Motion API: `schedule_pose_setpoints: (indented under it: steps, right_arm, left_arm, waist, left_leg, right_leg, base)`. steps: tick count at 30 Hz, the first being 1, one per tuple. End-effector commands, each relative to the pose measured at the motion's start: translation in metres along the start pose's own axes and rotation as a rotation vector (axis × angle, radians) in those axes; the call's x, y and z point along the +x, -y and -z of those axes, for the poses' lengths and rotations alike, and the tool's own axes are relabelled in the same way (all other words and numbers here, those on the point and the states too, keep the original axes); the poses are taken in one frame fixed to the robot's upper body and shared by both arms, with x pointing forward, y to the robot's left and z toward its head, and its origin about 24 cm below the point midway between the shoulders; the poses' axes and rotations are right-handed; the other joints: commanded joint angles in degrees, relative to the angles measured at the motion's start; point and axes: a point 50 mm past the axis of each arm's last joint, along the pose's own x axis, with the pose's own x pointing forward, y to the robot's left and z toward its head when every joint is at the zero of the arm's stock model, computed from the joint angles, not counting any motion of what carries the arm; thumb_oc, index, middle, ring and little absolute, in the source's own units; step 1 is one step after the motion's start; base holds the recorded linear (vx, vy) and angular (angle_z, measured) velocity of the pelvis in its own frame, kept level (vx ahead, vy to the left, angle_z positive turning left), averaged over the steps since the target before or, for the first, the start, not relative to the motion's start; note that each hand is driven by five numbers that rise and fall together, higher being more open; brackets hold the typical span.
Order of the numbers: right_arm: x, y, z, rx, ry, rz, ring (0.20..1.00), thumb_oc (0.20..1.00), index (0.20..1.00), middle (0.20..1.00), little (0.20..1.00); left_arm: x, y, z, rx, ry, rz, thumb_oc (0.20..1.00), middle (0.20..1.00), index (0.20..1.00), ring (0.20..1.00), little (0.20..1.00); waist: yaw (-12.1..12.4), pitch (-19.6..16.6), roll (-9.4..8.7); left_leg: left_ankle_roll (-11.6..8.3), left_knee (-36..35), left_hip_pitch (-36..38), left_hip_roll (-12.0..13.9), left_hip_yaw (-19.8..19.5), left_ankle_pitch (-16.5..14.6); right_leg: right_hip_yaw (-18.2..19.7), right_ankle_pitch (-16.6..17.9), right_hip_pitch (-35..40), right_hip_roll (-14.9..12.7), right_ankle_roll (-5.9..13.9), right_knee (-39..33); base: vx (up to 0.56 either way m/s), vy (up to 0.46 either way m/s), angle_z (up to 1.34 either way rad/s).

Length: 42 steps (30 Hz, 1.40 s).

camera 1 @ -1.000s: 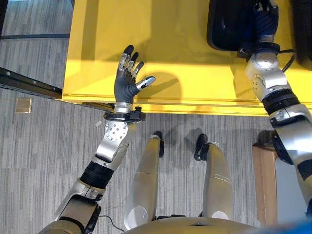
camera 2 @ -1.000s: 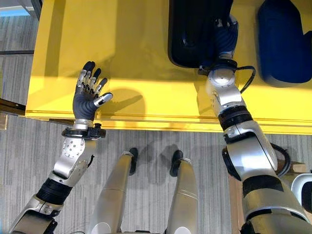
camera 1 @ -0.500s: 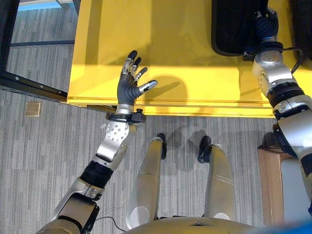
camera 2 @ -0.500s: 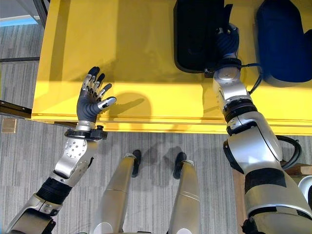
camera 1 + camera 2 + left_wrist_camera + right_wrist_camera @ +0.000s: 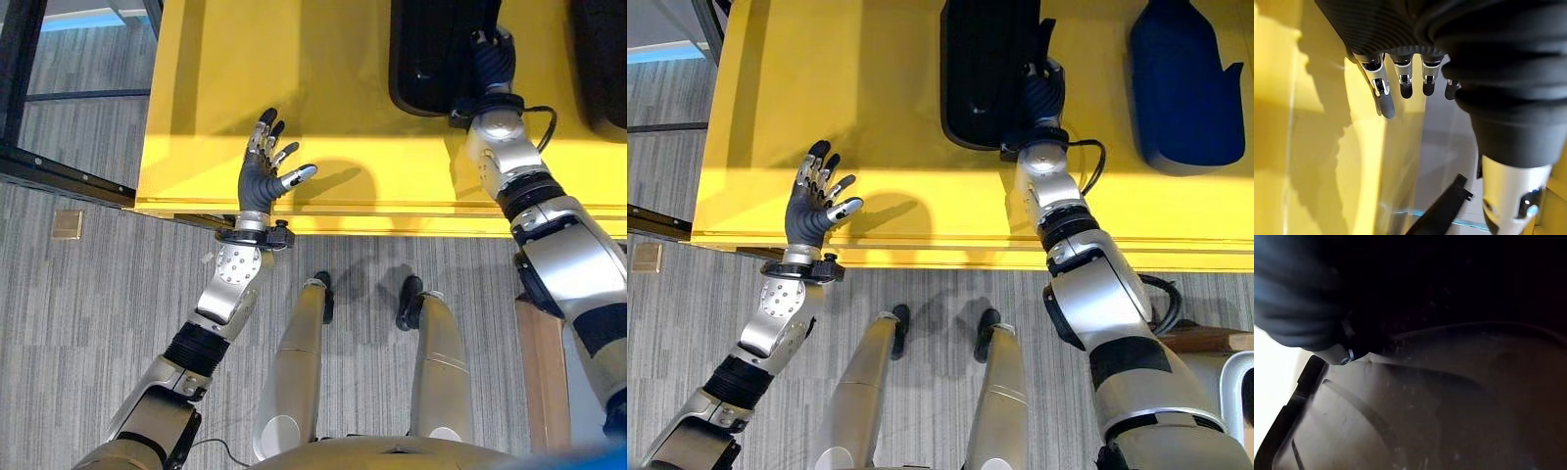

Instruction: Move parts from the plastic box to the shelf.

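on the yellow table, left hand fingers spread; right hand grips black box by its right side, fingers hidden.

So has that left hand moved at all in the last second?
No. The left hand sits open at the same spot over the yellow table's near edge; only the camera shifted.

Right hand moved black box to the left.
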Motion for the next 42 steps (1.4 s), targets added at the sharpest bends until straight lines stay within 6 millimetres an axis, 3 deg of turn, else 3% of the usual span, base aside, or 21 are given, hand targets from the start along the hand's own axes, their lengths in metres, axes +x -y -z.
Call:
schedule_pose_setpoints:
  steps: [1, 15, 28, 34, 42]
  right_arm:
    - [-0.007, -0.009, 0.019, 0.043, -0.083, -0.020, 0.200, 0.200, 0.200, 0.200, 0.200]
    - [-0.019, -0.014, 0.046, 0.036, -0.165, -0.019, 0.200, 0.200, 0.200, 0.200, 0.200]
    - [-0.020, 0.021, 0.060, -0.042, -0.169, 0.036, 0.200, 0.200, 0.200, 0.200, 0.200]
    - [-0.028, 0.047, 0.068, -0.040, -0.138, 0.057, 0.200, 0.200, 0.200, 0.200, 0.200]
    - [-0.036, 0.050, 0.073, -0.005, -0.130, 0.054, 0.200, 0.200, 0.200, 0.200, 0.200]
  left_arm:
    - [-0.015, 0.006, 0.027, -0.043, -0.137, -0.023, 1.000, 1.000, 1.000, 1.000, 1.000]
    - [-0.010, 0.008, 0.025, -0.039, -0.120, -0.034, 1.000, 1.000, 1.000, 1.000, 1.000]
    - [-0.014, 0.001, 0.027, -0.028, -0.124, -0.059, 1.000, 1.000, 1.000, 1.000, 1.000]
    - [-0.018, -0.007, 0.028, -0.022, -0.128, -0.090, 1.000, 1.000, 1.000, 1.000, 1.000]
    - [-0.020, -0.010, 0.028, -0.022, -0.130, -0.100, 1.000, 1.000, 1.000, 1.000, 1.000]
  waist:
    - [1.5, 3.0, 0.51]
    - [2.3, 4.6, 0.86]
    - [1.3, 5.0, 0.45]
    - [-0.1, 5.2, -0.01]
    - [-0.7, 5.2, -0.12]
  left_leg:
    - [-0.52, -4.7, -0.8, 0.2, -3.4, 1.5]
    - [-0.14, -5.0, -0.4, -0.5, -3.2, 1.7]
    - [-0.21, -5.0, -0.2, -0.1, -3.1, 1.7]
    - [-0.34, -5.1, -0.2, 0.2, -3.1, 1.8]
    - [-0.42, -5.2, -0.3, 0.5, -3.0, 1.8]
  right_leg:
    - [-0.4, -6.4, 3.3, 1.9, -2.92, 2.2]
    - [-0.5, -6.1, 4.0, 1.5, -2.73, 1.8]
    - [-0.2, -5.9, 4.1, 1.6, -2.80, 1.7]
    - [-0.1, -5.8, 3.9, 1.8, -2.78, 1.5]
    - [0.0, -5.7, 3.8, 1.9, -2.77, 1.4]
  base:
    - [0.00, 0.000, 0.00]
    - [0.00, 0.000, 0.00]
    - [0.00, 0.000, 0.00]
    - [0.00, 0.000, 0.00]
    - [0.00, -0.001, -0.01]
